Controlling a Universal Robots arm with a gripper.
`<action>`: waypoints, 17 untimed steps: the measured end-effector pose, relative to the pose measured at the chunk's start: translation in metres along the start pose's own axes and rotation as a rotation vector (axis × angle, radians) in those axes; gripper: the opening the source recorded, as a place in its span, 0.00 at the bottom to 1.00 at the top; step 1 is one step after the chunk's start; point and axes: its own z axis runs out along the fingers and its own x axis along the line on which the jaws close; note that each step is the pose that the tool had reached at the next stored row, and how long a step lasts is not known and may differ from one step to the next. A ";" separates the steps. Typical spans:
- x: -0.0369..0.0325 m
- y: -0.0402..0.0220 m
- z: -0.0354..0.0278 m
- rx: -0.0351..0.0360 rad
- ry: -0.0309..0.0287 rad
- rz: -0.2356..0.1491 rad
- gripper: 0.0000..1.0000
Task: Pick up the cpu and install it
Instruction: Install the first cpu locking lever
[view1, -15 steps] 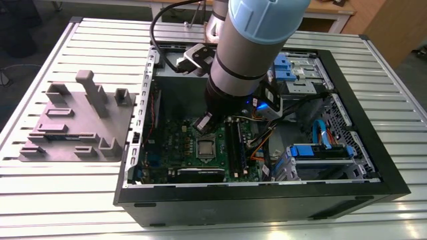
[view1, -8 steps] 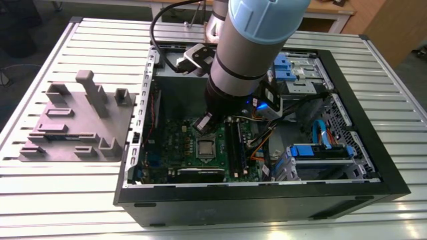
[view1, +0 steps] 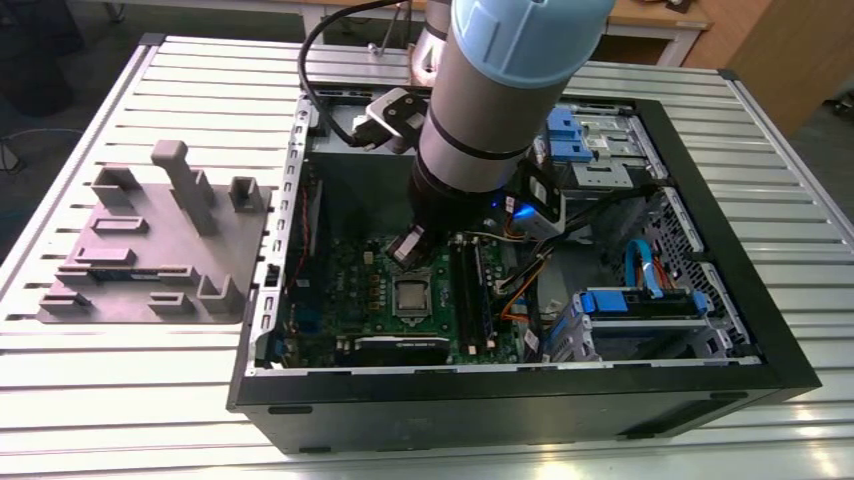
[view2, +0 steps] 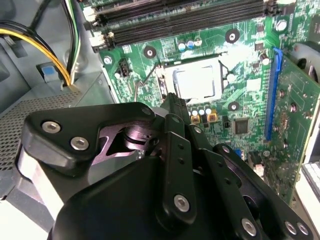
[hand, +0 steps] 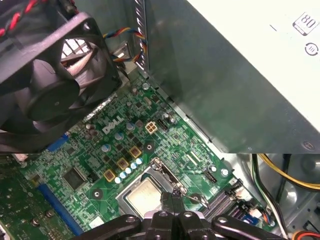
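**A:** Silvery metal, square, in the middle of the green motherboard (view1: 350, 275). Is that the cpu (view2: 195, 82)?

**B:** Yes. It lies flat inside the metal-framed socket (hand: 161, 171), level with the frame, not tilted. Both wrist views show it there, so I'd judge the pick and the placing done.

**A:** And the gripper (view2: 171, 100)?

**B:** It hangs just over the socket's edge, beside the chip and not on top of it. Its fingers are drawn together to a narrow tip with nothing between them. I can't tell whether the tip touches the frame.

**A:** So what is left?

**B:** Locking it down, perhaps. A thin wire lever (hand: 199, 201) runs along one side of the socket, close to the fingertips. I can't tell whether it is latched or whether a retaining plate is closed over the chip. The metal top is fully exposed.

**A:** And outside the computer case (view1: 534, 405)?

**B:** The grey moulded tray (view1: 134, 240) sits on the slatted table, well apart from the arm, at the exterior view's left. I see no chip on it.
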 end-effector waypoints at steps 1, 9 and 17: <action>0.0001 0.0002 -0.0007 0.0067 -0.0061 -0.001 0.10; -0.0009 0.0015 -0.0079 0.0210 -0.0222 -0.005 0.10; -0.0100 -0.0043 -0.0085 0.0211 -0.0219 -0.005 0.10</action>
